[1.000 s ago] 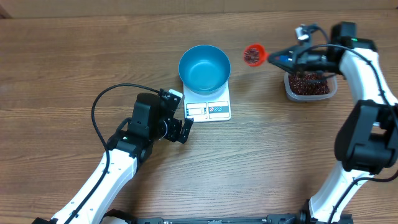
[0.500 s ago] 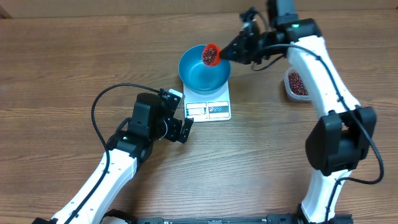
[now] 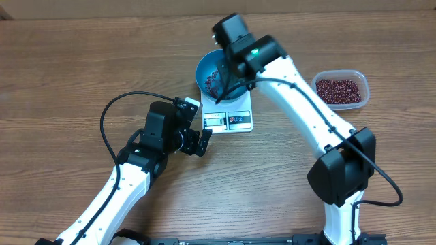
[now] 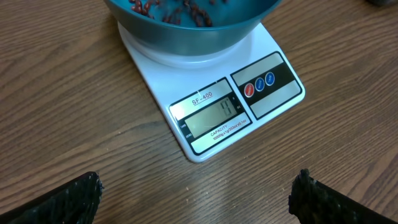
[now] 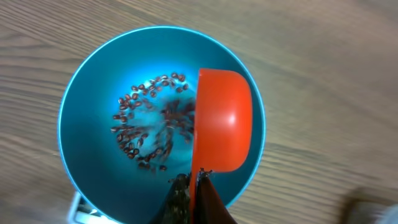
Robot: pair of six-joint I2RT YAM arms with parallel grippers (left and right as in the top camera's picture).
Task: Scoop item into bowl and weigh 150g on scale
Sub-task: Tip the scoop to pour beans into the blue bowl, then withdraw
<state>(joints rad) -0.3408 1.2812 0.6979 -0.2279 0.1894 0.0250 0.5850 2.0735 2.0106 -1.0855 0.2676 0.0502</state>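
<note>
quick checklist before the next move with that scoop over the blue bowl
1. Bowl seated on the scale: ok.
2. Right fingers shut on the scoop handle: ok.
3. Scoop tipped inside the bowl's rim, beans landing in the bowl: ok.
4. Display reading against the target: cannot tell, the digits are too faint; only a thin scatter of beans lies in the bowl.
5. Left fingers open and apart from the scale: ok.
6. Tub holds beans for another scoop: ok.
</note>
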